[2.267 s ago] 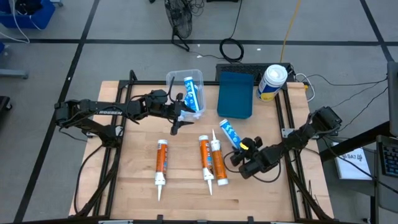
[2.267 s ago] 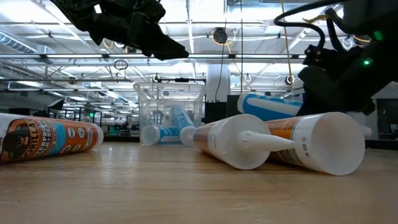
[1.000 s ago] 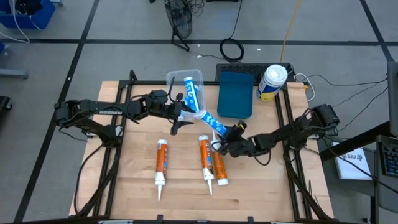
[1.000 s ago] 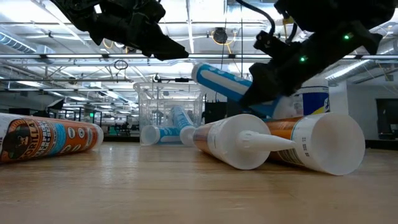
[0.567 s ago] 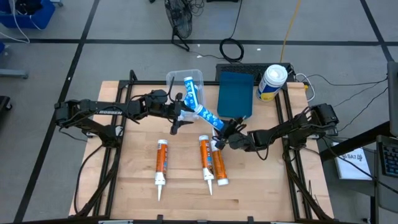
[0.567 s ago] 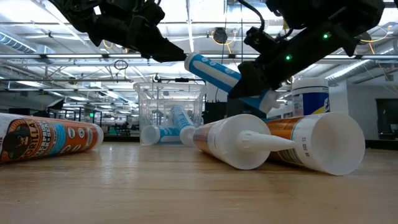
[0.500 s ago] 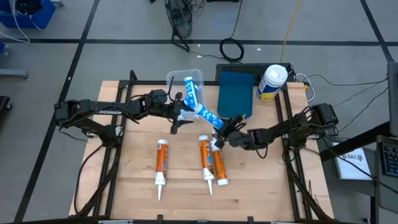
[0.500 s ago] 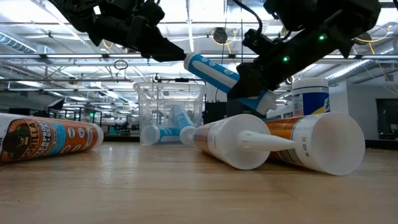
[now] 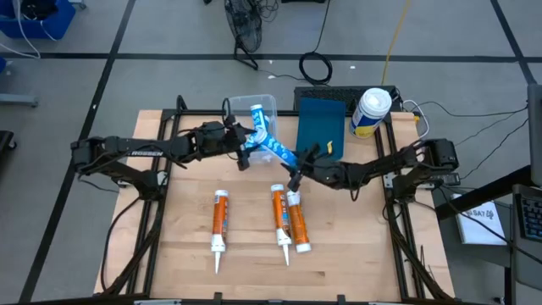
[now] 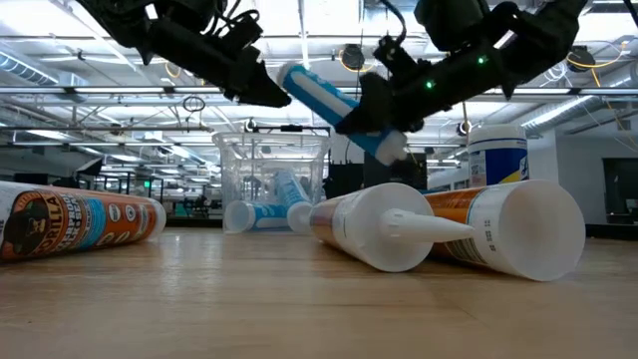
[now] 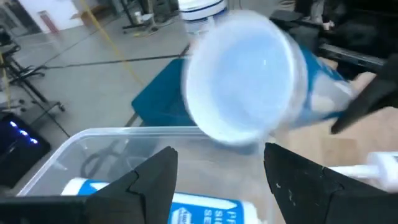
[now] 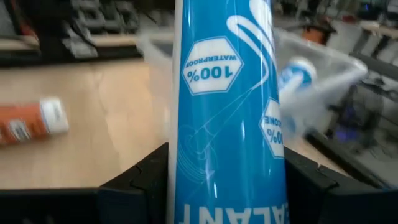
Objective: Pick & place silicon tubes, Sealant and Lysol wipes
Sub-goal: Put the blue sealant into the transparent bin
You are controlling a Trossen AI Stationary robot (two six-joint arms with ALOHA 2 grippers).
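**Blue tube mid-air, two hands crowding the bin**

We see the right hand (image 9: 298, 172) clamped on the blue sealant tube (image 9: 275, 153), carrying it tilted above the desk toward the clear bin (image 9: 240, 108) near the far edge. The left hand (image 9: 246, 149) hovers right at the tube's free end, fingers parted, holding nothing. Collision looks like the risk here: a nudge could twist the tube loose or tip the light bin. The Lysol wipes (image 9: 370, 112) stand upright off the far right corner, untouched.
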